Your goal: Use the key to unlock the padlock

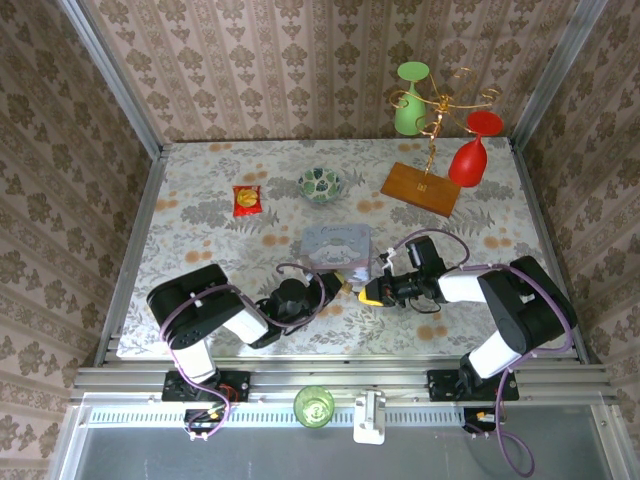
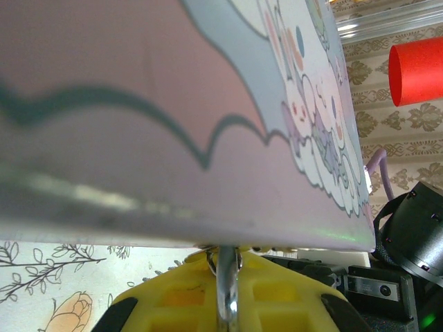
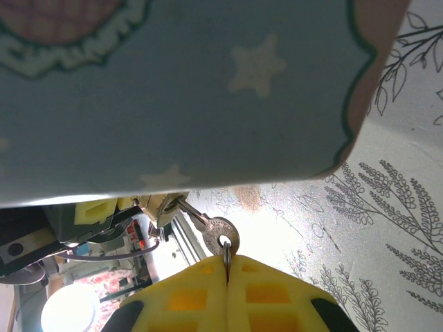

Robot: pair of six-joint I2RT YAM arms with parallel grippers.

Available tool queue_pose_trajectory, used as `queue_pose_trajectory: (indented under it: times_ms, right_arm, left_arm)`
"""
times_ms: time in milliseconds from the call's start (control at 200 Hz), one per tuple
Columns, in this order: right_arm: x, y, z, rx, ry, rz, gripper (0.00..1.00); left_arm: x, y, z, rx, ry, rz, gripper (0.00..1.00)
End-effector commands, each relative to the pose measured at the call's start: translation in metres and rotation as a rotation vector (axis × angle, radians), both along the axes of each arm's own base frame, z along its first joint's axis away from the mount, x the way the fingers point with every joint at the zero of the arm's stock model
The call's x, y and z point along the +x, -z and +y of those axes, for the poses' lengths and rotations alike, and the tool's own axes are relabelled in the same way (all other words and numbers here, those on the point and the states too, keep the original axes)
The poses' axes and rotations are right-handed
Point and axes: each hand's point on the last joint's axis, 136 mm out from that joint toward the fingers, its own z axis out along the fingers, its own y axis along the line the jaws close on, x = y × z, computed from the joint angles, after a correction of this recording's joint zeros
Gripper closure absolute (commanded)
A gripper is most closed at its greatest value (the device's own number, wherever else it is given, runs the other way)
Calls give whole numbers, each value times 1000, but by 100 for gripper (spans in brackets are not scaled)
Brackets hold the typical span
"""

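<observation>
Setting: patterned wallpaper (image 1: 300, 70) on three sides, and a tabletop (image 1: 200, 240) under a floral cloth.
Far side: a red-and-yellow snack packet (image 1: 247, 200), a patterned bowl (image 1: 320, 184) and a wooden base (image 1: 420, 187) with a gold stand (image 1: 433, 120) that holds a green glass (image 1: 410, 105) and a red glass (image 1: 472, 158).
Tin: a pastel rectangular tin (image 1: 335, 243) lies near the middle of the tabletop, just beyond the two grippers.
Arms: both reach inward and meet tip to tip at the near edge of the tin.
Padlock: the small brass padlock (image 3: 163, 207) sits in the air just below the tin's edge, between the two grippers, as seen from the right wrist.
Key: the silvery key (image 3: 216, 230) points its blade into the padlock, and its round head faces the right gripper.
Left gripper: the left gripper (image 2: 225, 277) has its yellow fingers (image 2: 180, 294) clenched on a thin silvery bar, which looks like the padlock's shackle.
Right gripper: the right gripper (image 3: 227, 270) has its yellow fingers (image 3: 187, 297) pressed together on the small ring that passes through the key's head.
Contact: whether the key is fully seated in the padlock cannot be told.
</observation>
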Motion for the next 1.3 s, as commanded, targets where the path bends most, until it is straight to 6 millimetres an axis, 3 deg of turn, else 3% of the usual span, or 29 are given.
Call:
queue_pose_trajectory:
  times_ms: [0,280,435,605,755,930,1200,1245,1295]
  right_arm:
    - [12,-17,5,27,6,-63,100]
    - [11,-16,2,-25,40,-84,100]
    - [7,-9,4,-113,49,-128,100]
    - [23,-6,2,-113,133,-161,100]
    - [30,-20,12,-67,161,-190,100]
    - [28,-34,24,-48,181,-248,100]
    - [10,1,9,-185,202,-228,100]
    - [7,4,10,-198,197,-228,100]
    - [4,6,10,-206,193,-230,100]
  left_arm:
    - [-6,-23,-18,-84,56,-40,100]
    - [-9,-5,-21,-51,46,-13,100]
    - [-7,-16,-27,-77,58,-30,100]
    - [-11,-23,-34,-100,75,-25,100]
    - [-21,-8,-33,-65,67,-10,100]
    - [-28,12,-48,-38,89,27,100]
    - [-22,32,-40,25,55,19,100]
    - [-22,35,-39,28,47,28,90]
    - [-23,41,-37,37,30,38,89]
